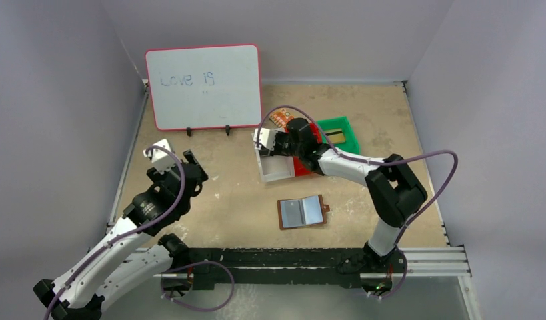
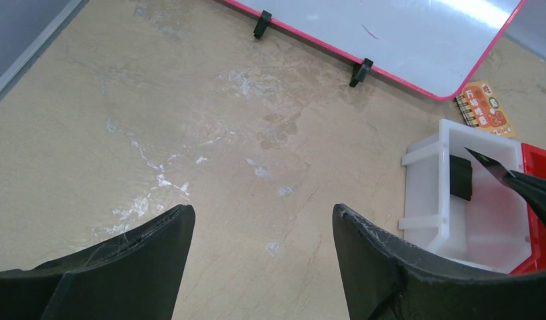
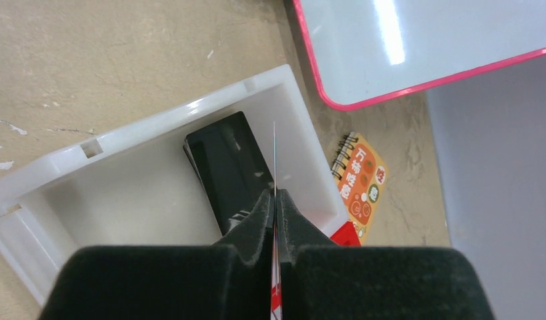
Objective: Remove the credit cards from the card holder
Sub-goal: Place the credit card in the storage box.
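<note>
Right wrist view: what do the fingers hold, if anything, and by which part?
The right gripper is shut on a credit card, seen edge-on, pinched at its near end above the white bin. The left gripper holds nothing.

The left arm (image 1: 110, 250) and right arm (image 1: 343, 163) have white shells, black joints and purple cables (image 1: 423, 155); the left claw (image 2: 262, 213) and right claw (image 3: 275, 197) are black.

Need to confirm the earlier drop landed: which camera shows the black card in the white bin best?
Right wrist. The black card lies inside the white bin with its glossy face almost wholly in view. Left wrist shows it only small, off to the right. In top external I cannot make it out beneath the right gripper.
</note>
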Robot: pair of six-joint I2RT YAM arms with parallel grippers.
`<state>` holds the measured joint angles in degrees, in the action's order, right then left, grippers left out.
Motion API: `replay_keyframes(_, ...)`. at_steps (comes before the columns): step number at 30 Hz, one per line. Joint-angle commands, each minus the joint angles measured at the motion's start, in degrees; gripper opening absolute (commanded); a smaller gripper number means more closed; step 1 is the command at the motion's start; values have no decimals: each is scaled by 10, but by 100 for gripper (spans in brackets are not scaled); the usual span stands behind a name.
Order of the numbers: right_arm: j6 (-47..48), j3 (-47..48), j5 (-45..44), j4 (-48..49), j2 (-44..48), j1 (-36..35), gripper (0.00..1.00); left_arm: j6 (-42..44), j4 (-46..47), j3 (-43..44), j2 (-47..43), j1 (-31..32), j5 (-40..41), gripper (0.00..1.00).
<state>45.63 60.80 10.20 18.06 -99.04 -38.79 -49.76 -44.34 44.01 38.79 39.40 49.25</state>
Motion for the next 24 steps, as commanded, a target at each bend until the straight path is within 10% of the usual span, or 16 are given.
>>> replay_keyframes(1,36,30,-21,8,-20,-7,0,11,8,14,-14,-1,1,76)
replay_keyframes(24,95,102,-79,-14,-122,-28,4,2,-4,15,-21,-1,18,76)
